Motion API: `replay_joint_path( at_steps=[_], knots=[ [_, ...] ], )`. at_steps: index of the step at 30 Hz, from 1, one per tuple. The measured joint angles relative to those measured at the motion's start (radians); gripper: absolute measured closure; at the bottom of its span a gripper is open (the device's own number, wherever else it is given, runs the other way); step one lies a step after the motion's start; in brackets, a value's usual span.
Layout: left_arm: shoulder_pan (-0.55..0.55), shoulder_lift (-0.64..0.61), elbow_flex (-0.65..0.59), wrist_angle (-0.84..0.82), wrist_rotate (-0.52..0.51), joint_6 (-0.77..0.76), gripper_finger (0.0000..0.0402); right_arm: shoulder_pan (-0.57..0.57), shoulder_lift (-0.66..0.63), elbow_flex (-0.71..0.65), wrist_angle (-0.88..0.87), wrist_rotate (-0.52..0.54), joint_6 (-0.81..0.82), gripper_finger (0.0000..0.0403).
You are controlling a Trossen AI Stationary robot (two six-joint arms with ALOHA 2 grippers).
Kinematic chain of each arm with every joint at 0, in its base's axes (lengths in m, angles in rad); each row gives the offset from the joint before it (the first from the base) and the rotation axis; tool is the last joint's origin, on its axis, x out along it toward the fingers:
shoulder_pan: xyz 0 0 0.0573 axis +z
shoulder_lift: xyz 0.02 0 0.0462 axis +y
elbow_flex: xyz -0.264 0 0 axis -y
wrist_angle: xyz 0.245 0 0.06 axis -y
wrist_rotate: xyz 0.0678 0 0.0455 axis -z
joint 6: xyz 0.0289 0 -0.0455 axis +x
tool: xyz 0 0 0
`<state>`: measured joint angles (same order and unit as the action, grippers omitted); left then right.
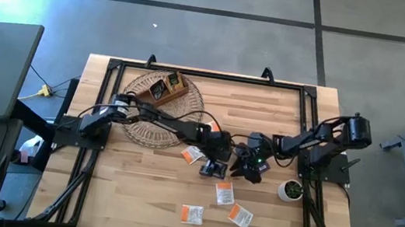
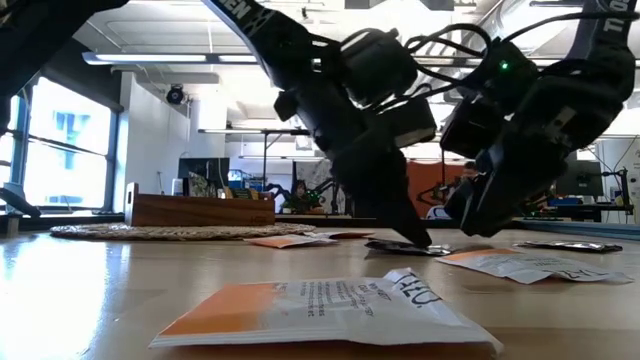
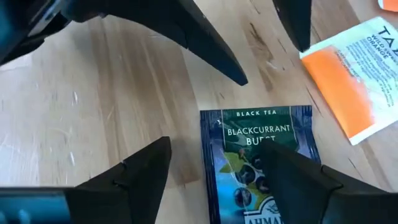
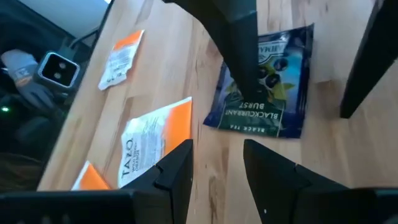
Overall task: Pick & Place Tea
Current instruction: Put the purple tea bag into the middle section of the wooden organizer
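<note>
A dark blue-black tea sachet [image 3: 249, 134] with green print lies flat on the wooden table [image 1: 137, 191], near its middle. My left gripper [image 3: 214, 146] stands open low over it, one finger over the sachet's face and the other beside it over bare wood. My right gripper [image 4: 217, 146] hovers open just to the right of that sachet [image 4: 280, 93], nothing between its fingers. Several white-and-orange tea sachets [image 1: 224, 193] lie flat nearby, one [image 1: 193, 154] to the left of the grippers and others toward the near edge. My left gripper comes slanting down from the table's left. One fingertip [image 2: 415, 238] is at the dark sachet's top face [image 4: 261, 87]; whether it touches I cannot tell. The sachet lies flat on the table.
A brown wooden divided box [image 1: 168, 85] stands on a round woven mat [image 1: 140, 113] at the far left. A small white pot with a plant [image 1: 290, 190] stands by the right arm's base. A white-and-orange sachet [image 2: 320, 305] lies close to the near edge.
</note>
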<state>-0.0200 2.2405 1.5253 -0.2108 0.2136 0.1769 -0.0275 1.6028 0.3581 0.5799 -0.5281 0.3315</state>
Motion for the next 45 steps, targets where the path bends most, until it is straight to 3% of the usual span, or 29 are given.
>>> replay_joint_path(
  at_steps=[6,11,16,24,30,36,42,45],
  knots=[
    [0.0,0.015,0.002,-0.049,-0.028,-0.021,0.02,0.021,0.0,0.0,0.001,0.015,-0.043,0.0265],
    [0.002,0.028,0.002,-0.046,-0.037,-0.06,0.0296,0.024,0.0,0.0,0.001,0.029,-0.044,0.0265],
    [0.009,0.029,0.002,-0.041,-0.093,-0.229,0.0391,0.024,0.0,0.0,0.001,0.079,-0.051,0.0265],
    [0.019,0.013,-0.003,-0.042,-0.099,-0.381,0.0399,0.024,0.0,0.0,0.0,0.119,-0.055,0.0265],
    [0.012,-0.026,-0.008,-0.053,-0.066,-0.636,0.04,0.025,-0.003,0.002,-0.078,0.331,0.117,0.0265],
    [-0.026,-0.033,-0.008,-0.056,-0.148,-0.709,0.04,0.014,-0.002,0.002,-0.033,0.181,0.273,0.0265],
    [-0.034,-0.033,-0.008,-0.055,-0.165,-0.735,0.04,0.012,-0.003,0.045,-0.204,0.177,0.282,0.0265],
    [-0.035,-0.033,-0.008,-0.048,-0.176,-0.738,0.04,0.013,-0.003,0.045,-0.2,0.133,0.305,0.0265]
  ],
)
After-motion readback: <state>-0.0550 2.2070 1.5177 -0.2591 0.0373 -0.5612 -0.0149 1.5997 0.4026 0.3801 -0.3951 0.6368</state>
